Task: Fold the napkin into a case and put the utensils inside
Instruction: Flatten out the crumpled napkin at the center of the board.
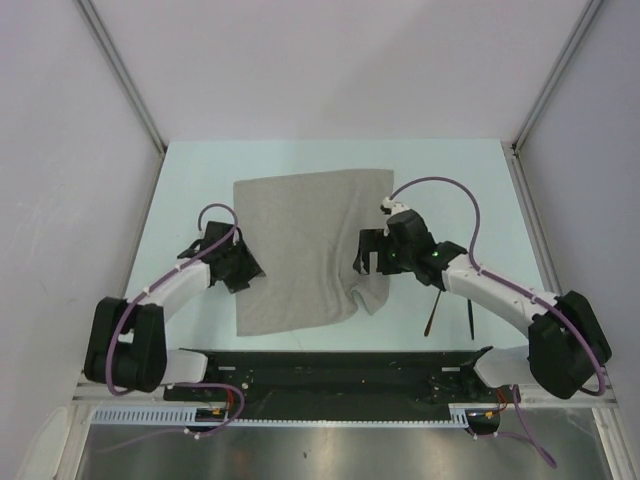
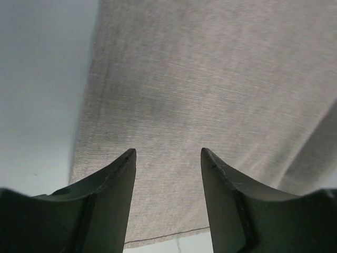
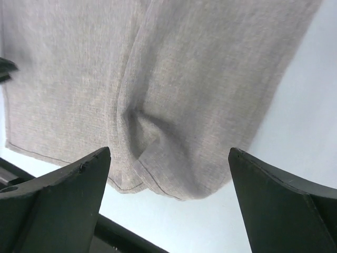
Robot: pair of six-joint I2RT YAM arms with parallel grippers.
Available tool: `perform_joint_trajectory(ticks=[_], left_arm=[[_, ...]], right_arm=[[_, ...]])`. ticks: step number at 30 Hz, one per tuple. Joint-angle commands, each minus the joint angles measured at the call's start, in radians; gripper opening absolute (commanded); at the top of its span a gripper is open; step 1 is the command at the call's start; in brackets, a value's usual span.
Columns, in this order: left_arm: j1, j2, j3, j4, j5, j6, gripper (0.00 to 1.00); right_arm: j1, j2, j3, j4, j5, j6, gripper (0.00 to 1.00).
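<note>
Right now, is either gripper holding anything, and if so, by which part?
Nothing is held. The left gripper and the right gripper both stand open over the napkin, with no cloth pinched between their fingers.

We see the grey-beige napkin [image 1: 300, 250] spread mostly flat beneath the left fingers [image 2: 108, 200], its near corner rumpled between the right fingers [image 3: 63, 195]. Two slim utensils [image 1: 431, 318] lie to the right of those, off the cloth.

Utensils [image 1: 431, 322] half hidden under right arm [image 1: 500, 288]
</note>
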Motion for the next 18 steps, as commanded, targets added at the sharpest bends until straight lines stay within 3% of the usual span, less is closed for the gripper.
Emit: perform_joint_trajectory(ticks=[1,4,7,8,9,14,18], left_arm=[[0.004,0.100,0.045,-0.045,-0.041,-0.072,0.58],[0.010,0.217,0.112,-0.102,-0.070,-0.055,0.58],[0.026,0.324,0.161,-0.137,-0.054,-0.037,0.58],[0.030,0.353,0.172,-0.134,-0.017,-0.008,0.58],[0.038,0.378,0.183,-0.135,-0.014,0.008,0.58],[0.095,0.442,0.274,-0.226,-0.139,0.063,0.56],[0.173,0.488,0.315,-0.230,-0.127,0.086,0.53]], right_arm=[[-0.113,-0.042,-0.043,-0.005,-0.059,-0.015,1.00],[-0.185,0.007,-0.030,0.011,-0.076,-0.005,0.92],[-0.193,0.072,-0.019,0.037,-0.053,-0.048,0.75],[-0.191,0.108,-0.010,0.046,-0.037,-0.050,0.64],[-0.190,0.122,-0.007,0.052,-0.038,-0.051,0.61],[-0.142,0.173,0.001,-0.002,0.016,-0.010,0.59],[-0.113,0.159,-0.060,0.029,0.074,0.013,0.59]])
